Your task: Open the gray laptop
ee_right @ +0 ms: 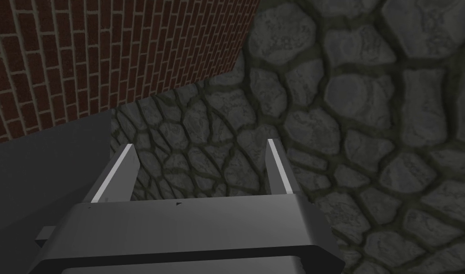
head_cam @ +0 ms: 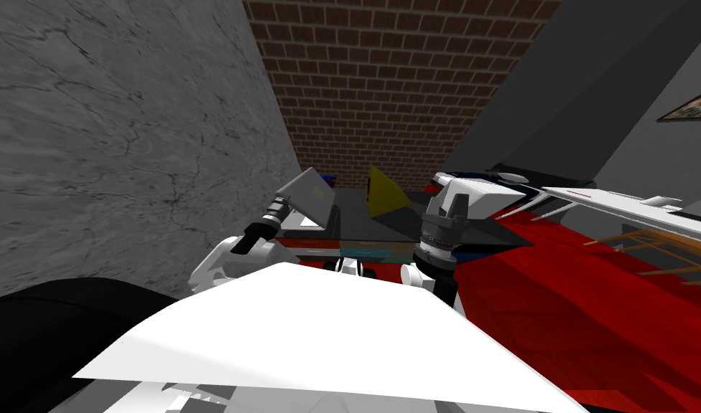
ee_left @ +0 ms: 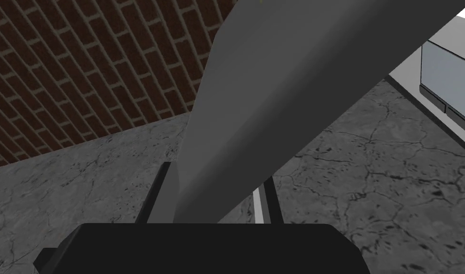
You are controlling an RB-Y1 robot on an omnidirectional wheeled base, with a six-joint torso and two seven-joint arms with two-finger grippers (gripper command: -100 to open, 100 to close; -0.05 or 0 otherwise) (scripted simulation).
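Clamping the gray laptop (head_cam: 310, 192) by its lid, our left gripper (ee_left: 217, 172) has its fingers drawn narrow against the slab's two faces. The lid runs lengthwise away from the hand, tilted up off the dark table (head_cam: 360, 206). Our left arm is plainly the nearer one. We judge the lid must swing back toward the brick wall (head_cam: 392, 79), which is close behind. A yellow wedge (head_cam: 381, 195) sits just beside the laptop, and beyond it our right gripper (ee_right: 199, 144) hangs wide and empty.
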